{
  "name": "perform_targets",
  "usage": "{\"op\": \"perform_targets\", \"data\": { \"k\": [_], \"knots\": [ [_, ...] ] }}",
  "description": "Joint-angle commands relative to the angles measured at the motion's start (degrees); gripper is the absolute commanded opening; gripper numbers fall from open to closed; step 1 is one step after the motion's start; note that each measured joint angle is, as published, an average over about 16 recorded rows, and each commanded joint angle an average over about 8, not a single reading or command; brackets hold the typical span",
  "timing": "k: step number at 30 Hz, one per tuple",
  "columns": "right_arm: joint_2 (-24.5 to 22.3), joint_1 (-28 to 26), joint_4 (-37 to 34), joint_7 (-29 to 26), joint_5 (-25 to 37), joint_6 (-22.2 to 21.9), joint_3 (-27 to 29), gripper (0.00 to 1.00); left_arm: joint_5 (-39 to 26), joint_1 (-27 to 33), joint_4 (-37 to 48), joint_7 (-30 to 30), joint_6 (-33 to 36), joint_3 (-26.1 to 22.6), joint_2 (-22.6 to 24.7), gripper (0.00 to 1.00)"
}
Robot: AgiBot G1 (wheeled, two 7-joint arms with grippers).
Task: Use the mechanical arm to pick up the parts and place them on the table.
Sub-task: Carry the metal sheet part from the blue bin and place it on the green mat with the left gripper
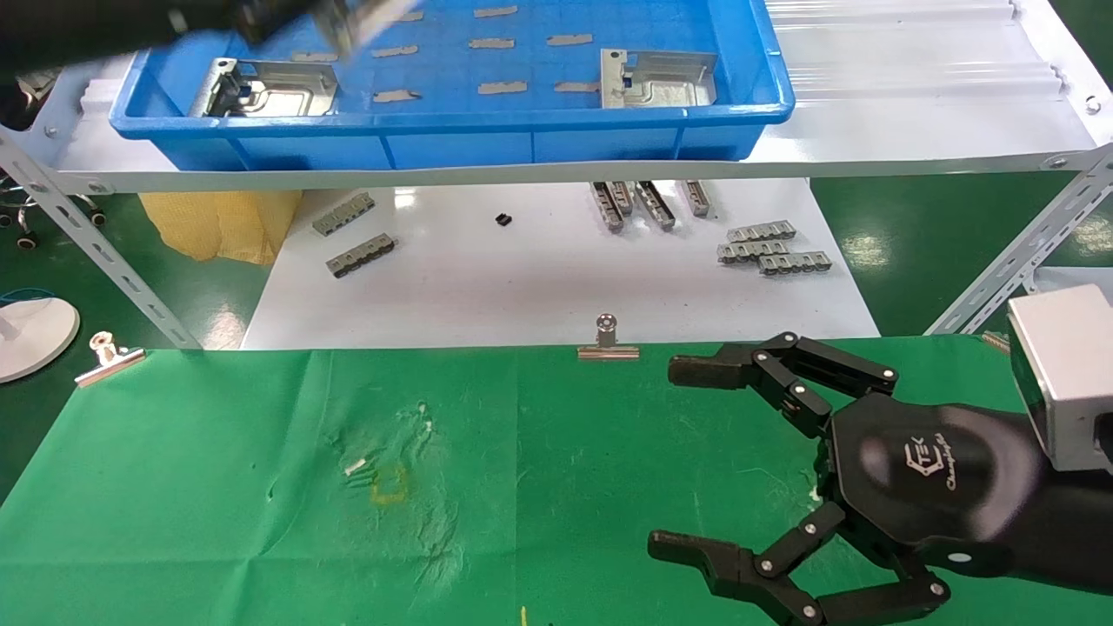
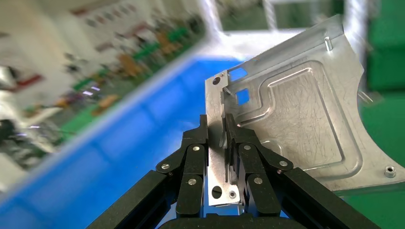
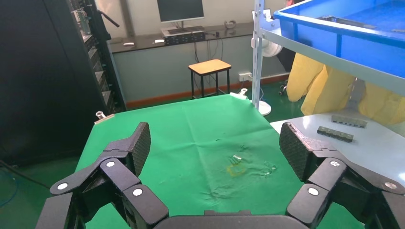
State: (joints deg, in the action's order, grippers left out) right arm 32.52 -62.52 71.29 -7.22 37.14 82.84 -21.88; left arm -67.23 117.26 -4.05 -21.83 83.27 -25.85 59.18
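My left gripper [image 2: 217, 125] is shut on the flanged edge of a shiny silver part [image 2: 305, 119], which hangs tilted above the blue tray [image 2: 119, 143]. In the head view that gripper [image 1: 335, 26] is a blur at the top left, over the tray [image 1: 452, 122]. Two more parts lie in the tray, one at its left end [image 1: 265, 87] and one at its right end [image 1: 656, 78]. My right gripper [image 1: 678, 456] hovers open over the right side of the green table [image 1: 217, 487], with nothing between its fingers [image 3: 141, 143].
The tray sits on a white shelf [image 1: 913, 113] on angle-iron legs [image 1: 104, 261]. Below it, grey toothed strips [image 1: 774, 248] lie on a white surface. Binder clips [image 1: 607, 341] hold the cloth's far edge. A yellow mark [image 1: 389, 485] sits on a scuffed patch.
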Motion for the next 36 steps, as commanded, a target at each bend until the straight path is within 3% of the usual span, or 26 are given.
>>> {"op": "perform_targets", "data": {
  "k": [1,11,23,28,36],
  "knots": [
    [0.0,0.0,0.0,0.0,0.0,0.0,0.0,1.00,-1.9,0.2,-0.1,-0.4,2.1,-1.3,-0.2,0.00],
    [0.0,0.0,0.0,0.0,0.0,0.0,0.0,1.00,-4.0,-3.2,-7.1,-6.1,8.8,-5.5,-3.1,0.00],
    [0.0,0.0,0.0,0.0,0.0,0.0,0.0,1.00,4.5,-14.5,-25.6,-7.5,7.9,-16.5,-11.7,0.00],
    [0.0,0.0,0.0,0.0,0.0,0.0,0.0,1.00,2.1,-18.0,-24.3,-16.4,6.7,-20.3,-10.3,0.00],
    [0.0,0.0,0.0,0.0,0.0,0.0,0.0,1.00,1.4,-22.6,-16.3,-33.8,5.4,-21.3,-6.8,0.00]
  ]
}}
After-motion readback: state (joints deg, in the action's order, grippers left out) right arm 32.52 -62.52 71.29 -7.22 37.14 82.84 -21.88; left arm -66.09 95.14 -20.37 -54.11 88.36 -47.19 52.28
